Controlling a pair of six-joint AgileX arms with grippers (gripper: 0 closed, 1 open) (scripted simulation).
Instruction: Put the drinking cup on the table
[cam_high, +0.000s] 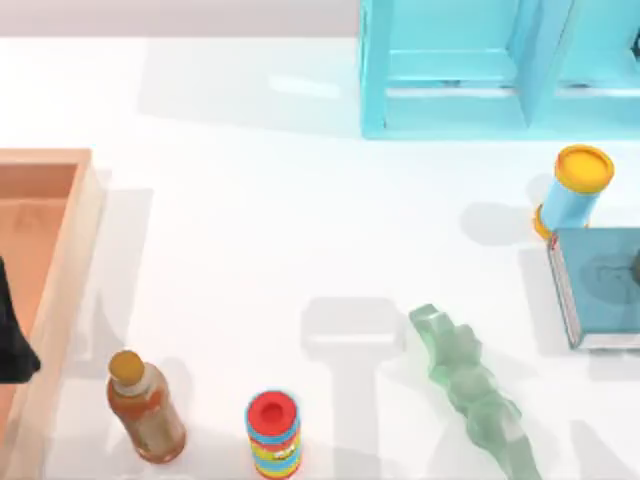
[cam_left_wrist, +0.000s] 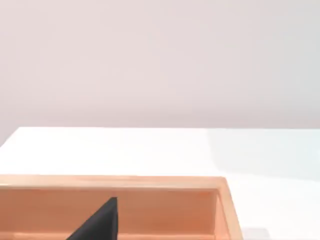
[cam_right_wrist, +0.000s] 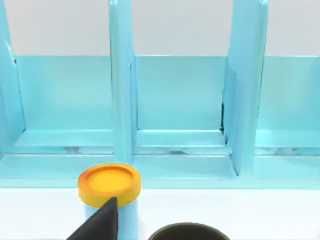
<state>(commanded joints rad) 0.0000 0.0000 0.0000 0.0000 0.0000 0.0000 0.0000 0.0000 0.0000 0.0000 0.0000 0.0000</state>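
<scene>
Drinking cup (cam_right_wrist: 187, 231): the right wrist view shows the top of it, a round, dark olive-grey rim. It sits just beside the blue can (cam_right_wrist: 111, 195), which is a round tube with a flat yellow lid. What the cup stands on is hidden. Behind both stands the light-blue shelf (cam_right_wrist: 122, 100), made of smooth flat boards with open boxes between them.

A dark, pointed bit of the right gripper (cam_right_wrist: 100, 222) hangs close in front of the can. I cannot tell if this gripper is wide or narrow.

The desk (cam_high: 250, 220) is big, flat, white and shiny. At its left side lies a wooden tray (cam_high: 70, 250), orange-brown with straight walls. The left gripper (cam_high: 12, 335) is black and hangs over the tray. I cannot tell if it is wide or narrow.

Near the front stand a brown bottle (cam_high: 145, 405) with a round cap and a striped can (cam_high: 272, 432) with a red lid. A bumpy, see-through green thing (cam_high: 470, 385) lies to their right. A flat blue-grey book (cam_high: 600, 285) lies just beside the blue can.
</scene>
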